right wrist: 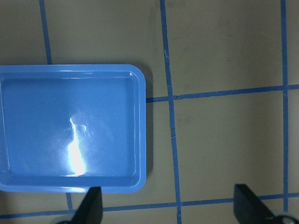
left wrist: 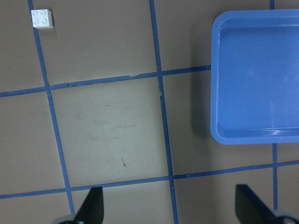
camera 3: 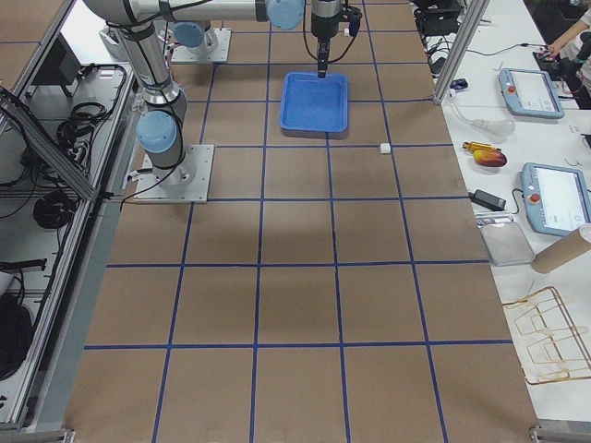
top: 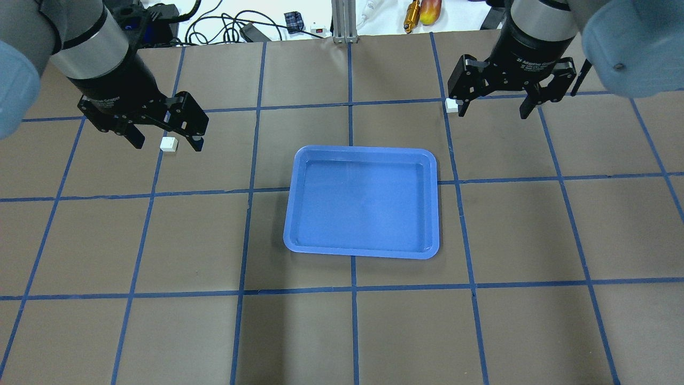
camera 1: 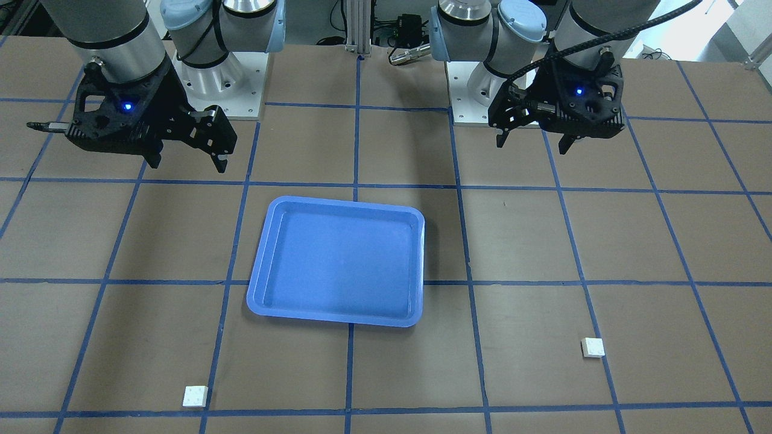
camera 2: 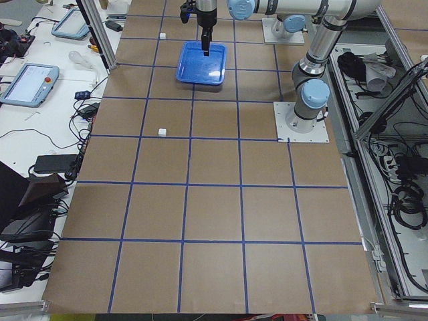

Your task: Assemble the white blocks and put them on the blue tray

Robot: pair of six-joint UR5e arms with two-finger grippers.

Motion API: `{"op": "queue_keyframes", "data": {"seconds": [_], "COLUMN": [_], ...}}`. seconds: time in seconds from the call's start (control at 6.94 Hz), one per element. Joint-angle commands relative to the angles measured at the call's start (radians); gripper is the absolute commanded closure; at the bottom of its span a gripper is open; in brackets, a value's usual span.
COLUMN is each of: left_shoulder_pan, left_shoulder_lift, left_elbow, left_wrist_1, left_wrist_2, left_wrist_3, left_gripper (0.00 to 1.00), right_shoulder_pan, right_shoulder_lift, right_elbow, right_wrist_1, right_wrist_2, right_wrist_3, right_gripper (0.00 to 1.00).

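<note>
In the front-facing view the blue tray (camera 1: pixel 344 259) sits mid-frame on the table (camera 1: pixel 663 241). One white block (camera 1: pixel 195 396) lies at lower left and the second white block (camera 1: pixel 593 347) at lower right, both on the table well apart from the tray. The left gripper (camera 1: pixel 534 143) hangs at upper right and the right gripper (camera 1: pixel 189 163) at upper left, each with jaws spread wide and empty.

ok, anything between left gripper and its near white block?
No. Front-facing view shows only bare taped table between the left gripper and that white block; blue tray sits aside.
</note>
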Motion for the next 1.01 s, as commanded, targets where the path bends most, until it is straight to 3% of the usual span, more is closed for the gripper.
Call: {"op": "queue_keyframes", "data": {"seconds": [0.0, 0.86], "left_shoulder_pan": [0.003, 0.003], "left_shoulder_lift": [-0.001, -0.021], "left_elbow": [-0.002, -0.008], "left_wrist_1": [0.001, 0.01], "left_wrist_2": [-0.001, -0.005], "left_wrist_3": [0.0, -0.005], "left_gripper": [0.0, 0.0], "right_shoulder_pan": [0.0, 0.0], "right_shoulder_lift": [0.001, 0.001], "right_elbow": [0.0, -0.001], "right_wrist_1": [0.0, -0.002], "right_wrist_2": [-0.009, -0.002], "right_wrist_3": [-0.035, -0.033], "right_gripper": [0.0, 0.0]}}
